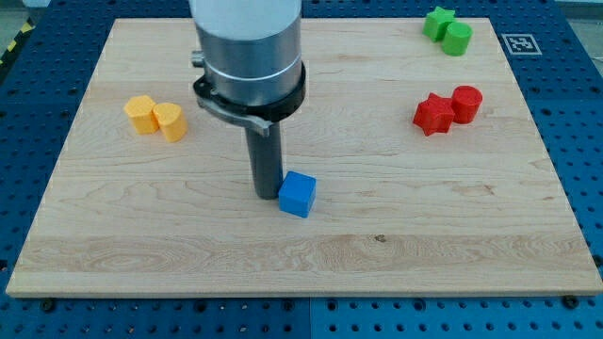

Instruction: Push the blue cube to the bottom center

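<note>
Where my tip [265,194] rests, blue cube [298,194] touches.

No readable words, brand names or numbers anywhere in view. Only sign: small black-and-white square fiducial marker [516,43], printed on white patch at view's top right, just past corner of pale wooden board [311,254]; pattern too small to decode. Coloured blocks, board surface and grey metal arm housing [247,42] carry no lettering or labels.
</note>
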You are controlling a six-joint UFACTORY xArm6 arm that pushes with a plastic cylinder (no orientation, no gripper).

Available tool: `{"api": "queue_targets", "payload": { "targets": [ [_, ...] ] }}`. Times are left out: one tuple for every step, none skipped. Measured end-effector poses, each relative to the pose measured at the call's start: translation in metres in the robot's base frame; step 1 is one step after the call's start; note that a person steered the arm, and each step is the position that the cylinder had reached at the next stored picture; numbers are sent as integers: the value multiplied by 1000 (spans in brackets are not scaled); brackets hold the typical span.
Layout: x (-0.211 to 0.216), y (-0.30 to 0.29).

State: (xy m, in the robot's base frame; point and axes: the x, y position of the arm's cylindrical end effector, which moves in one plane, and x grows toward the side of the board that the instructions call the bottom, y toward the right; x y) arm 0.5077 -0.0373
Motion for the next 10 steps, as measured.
{"api": "queue_targets", "payload": {
  "targets": [
    [-11, 27],
    [-14, 64],
    [-14, 84],
    [-14, 85],
    [-14, 78],
    [-12, 54],
    [-12, 64],
    [-12, 74],
    [-11, 74],
    [-1, 74]
  ]
}}
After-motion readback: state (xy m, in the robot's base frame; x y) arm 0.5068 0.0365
